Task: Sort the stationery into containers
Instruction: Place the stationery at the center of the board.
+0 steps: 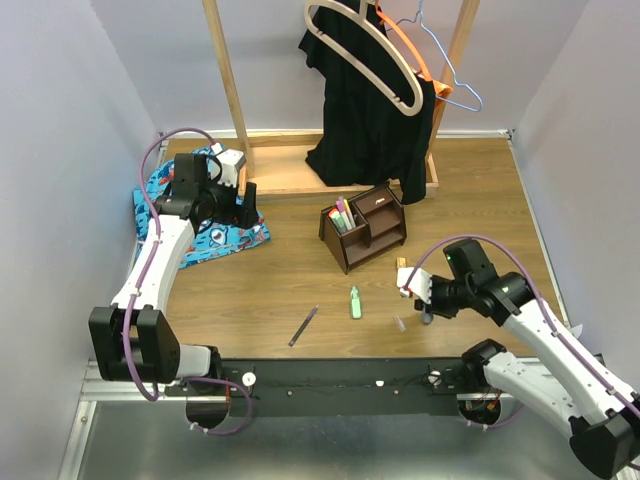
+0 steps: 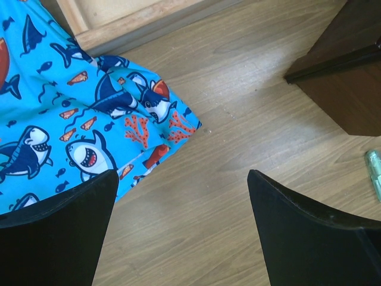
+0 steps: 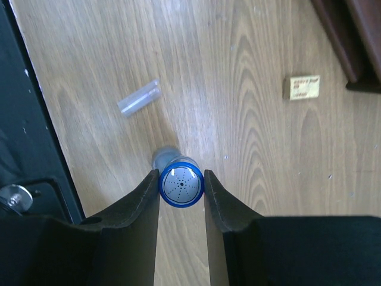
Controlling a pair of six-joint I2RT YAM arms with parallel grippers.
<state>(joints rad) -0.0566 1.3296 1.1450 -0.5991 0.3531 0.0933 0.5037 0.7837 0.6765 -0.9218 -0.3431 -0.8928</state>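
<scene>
tabletop (image 3: 268, 179): only right wrist view shows fingers (image 3: 140, 205) pinching bottle (image 3: 181, 186)

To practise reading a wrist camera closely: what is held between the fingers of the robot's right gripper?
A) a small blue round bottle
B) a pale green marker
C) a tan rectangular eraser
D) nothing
A: the right gripper is shut on the small blue round bottle, fingers touching both its sides; the tan rectangular eraser lies apart from it.

table (image 3: 250, 119): smooth wood grain | cloth (image 2: 71, 119): printed fabric | blue bottle (image 3: 181, 186): glossy | organizer (image 1: 365, 228): dark wood | fingers (image 3: 134, 208): matt black
</scene>
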